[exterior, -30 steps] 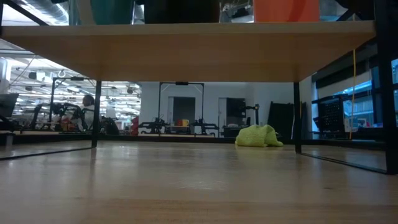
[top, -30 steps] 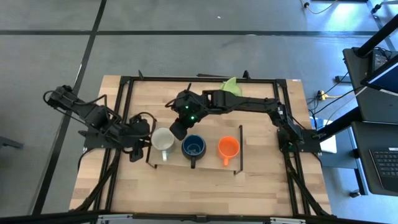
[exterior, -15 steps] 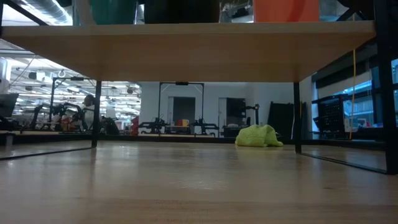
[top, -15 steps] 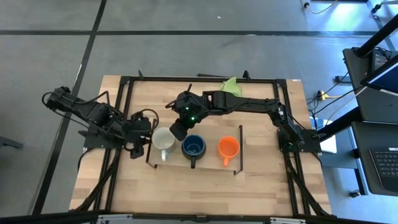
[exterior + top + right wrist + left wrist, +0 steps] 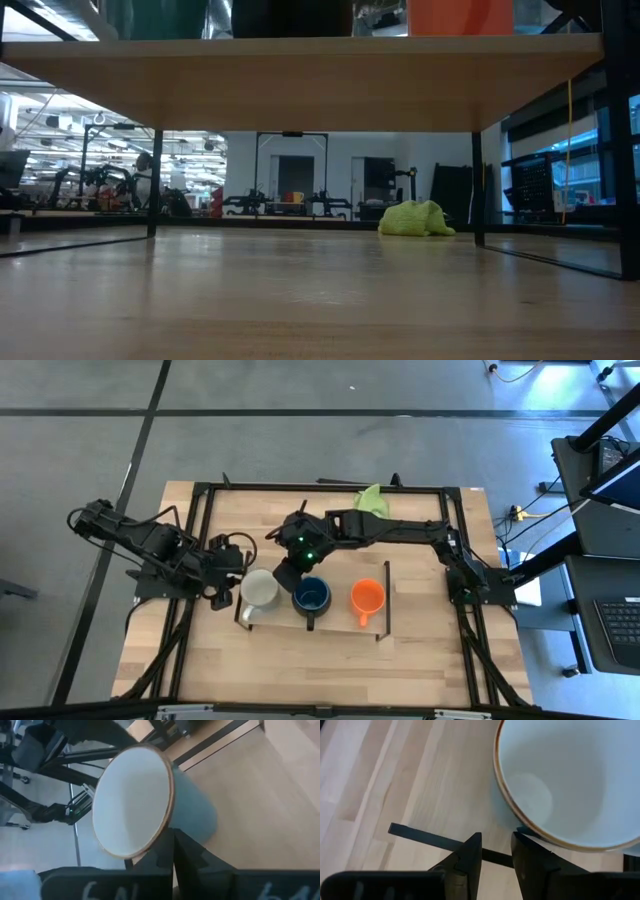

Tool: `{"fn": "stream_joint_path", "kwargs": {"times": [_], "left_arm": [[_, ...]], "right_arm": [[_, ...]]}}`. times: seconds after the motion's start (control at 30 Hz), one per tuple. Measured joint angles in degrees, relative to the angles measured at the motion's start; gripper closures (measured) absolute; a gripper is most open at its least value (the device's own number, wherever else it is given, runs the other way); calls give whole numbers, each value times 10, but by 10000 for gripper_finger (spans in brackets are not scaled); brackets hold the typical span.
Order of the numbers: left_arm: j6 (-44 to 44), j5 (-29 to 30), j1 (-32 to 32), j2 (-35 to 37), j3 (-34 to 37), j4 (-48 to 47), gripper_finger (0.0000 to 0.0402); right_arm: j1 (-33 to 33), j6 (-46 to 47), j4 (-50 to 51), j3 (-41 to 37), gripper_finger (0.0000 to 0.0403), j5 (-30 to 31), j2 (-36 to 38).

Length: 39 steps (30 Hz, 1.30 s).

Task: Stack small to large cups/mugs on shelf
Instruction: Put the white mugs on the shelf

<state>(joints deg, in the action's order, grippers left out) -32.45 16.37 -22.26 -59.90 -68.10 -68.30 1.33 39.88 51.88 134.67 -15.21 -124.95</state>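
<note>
Left arm has drawn back from the white-grey mug.
Left end effector (image 5: 222,574), narrowly parted, empty; right end effector (image 5: 287,572), shut, beside the large white-grey ceramic mug (image 5: 259,590) on the light-wood shelf (image 5: 345,622); next, nesting blue mug (image 5: 311,596) inside.

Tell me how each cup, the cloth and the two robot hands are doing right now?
white-grey mug: upright, empty, on the shelf.
dark blue mug: upright, middle of the row.
orange mug: upright, at the other end.
green cloth: crumpled.
left gripper: slightly open, holding nothing.
right gripper: shut.
</note>
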Motion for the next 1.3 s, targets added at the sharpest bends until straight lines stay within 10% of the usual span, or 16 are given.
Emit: {"fn": "stream_joint_path", "kwargs": {"times": [1.3], "left_arm": [[-34, -53, -12, 4, 0, 13, 302]], "right_arm": [[-34, -41, 47, 0, 397, -33, -1]]}}
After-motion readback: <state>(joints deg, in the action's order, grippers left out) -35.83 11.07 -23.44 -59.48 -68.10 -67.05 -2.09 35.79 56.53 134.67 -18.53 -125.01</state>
